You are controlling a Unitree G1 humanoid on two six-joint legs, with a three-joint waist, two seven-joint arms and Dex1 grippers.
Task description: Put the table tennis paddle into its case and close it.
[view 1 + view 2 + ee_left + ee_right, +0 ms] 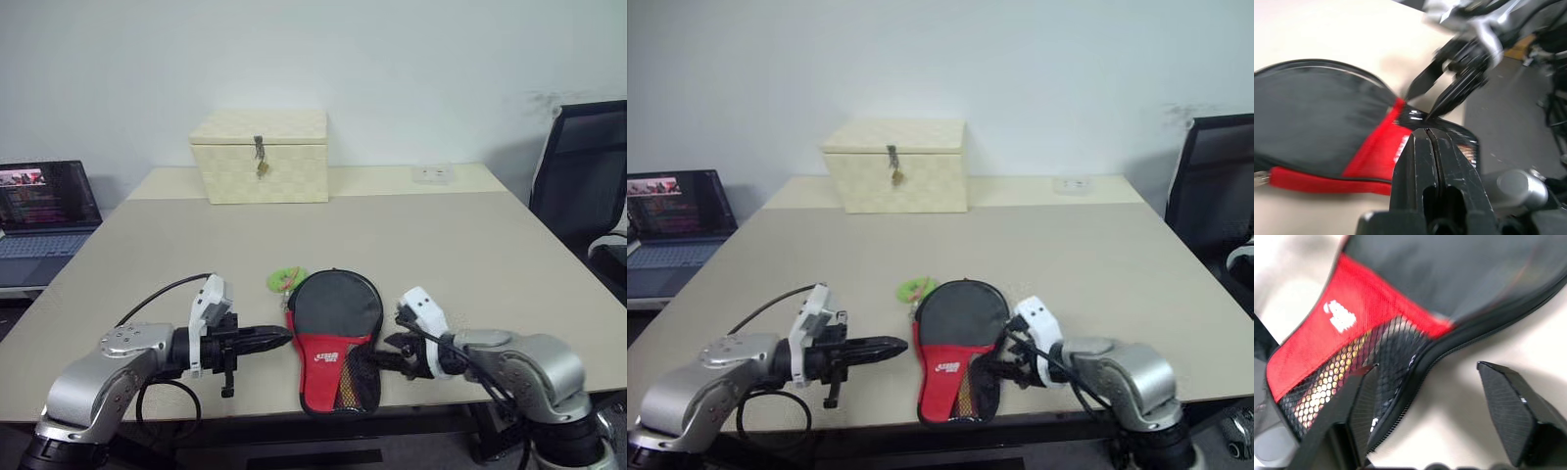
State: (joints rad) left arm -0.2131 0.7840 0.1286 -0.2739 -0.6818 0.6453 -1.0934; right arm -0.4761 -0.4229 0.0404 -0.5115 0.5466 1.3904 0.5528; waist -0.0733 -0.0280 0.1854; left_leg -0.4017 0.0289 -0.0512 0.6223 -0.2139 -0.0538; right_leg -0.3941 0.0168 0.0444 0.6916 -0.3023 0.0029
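The case (335, 338) is black fabric over its round part, with a red panel bearing a white logo and a black mesh pocket showing yellowish specks beneath. A bright green tab (284, 279) lies at its far end. The table (470, 245) is plain beige. Near its far edge stands a cream woven box (261, 157) with a dark metal latch.

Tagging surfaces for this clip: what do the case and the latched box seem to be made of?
The case: soft matte black fabric, red panel, open mesh pocket, zipper along the edge. The latched box: cream with a woven-looking texture, possibly wicker or textured covering, with a small metal latch.
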